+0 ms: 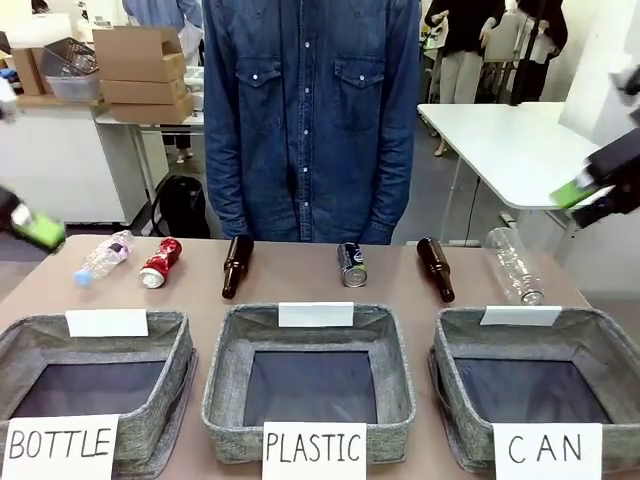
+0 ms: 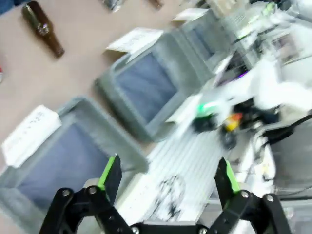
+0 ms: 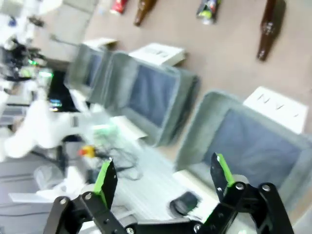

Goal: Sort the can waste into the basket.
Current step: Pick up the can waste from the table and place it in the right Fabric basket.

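Observation:
The red, slightly crushed can [image 1: 160, 263] lies at the table's far left, and the dark can with a silver top [image 1: 352, 264] lies at the far middle; the right wrist view shows the red can [image 3: 118, 5] and the dark can [image 3: 207, 10] along its top edge. The grey basket signed "CAN" [image 1: 600, 332] stands at the front right, and the same basket [image 3: 209, 122] lies below my right gripper [image 3: 163, 178], which is open with nothing in it. That gripper [image 1: 582, 190] hovers blurred at the right edge. My left gripper [image 1: 38, 230] hangs at the left edge, and it [image 2: 168, 175] is open and holds nothing.
Two brown bottles [image 1: 236, 265] [image 1: 436, 268] and two clear plastic bottles [image 1: 103, 257] [image 1: 513, 264] lie in the same far row. Baskets signed "BOTTLE" [image 1: 175, 345] and "PLASTIC" [image 1: 225, 360] stand at front left and middle. A person in a denim shirt [image 1: 310, 110] stands behind the table.

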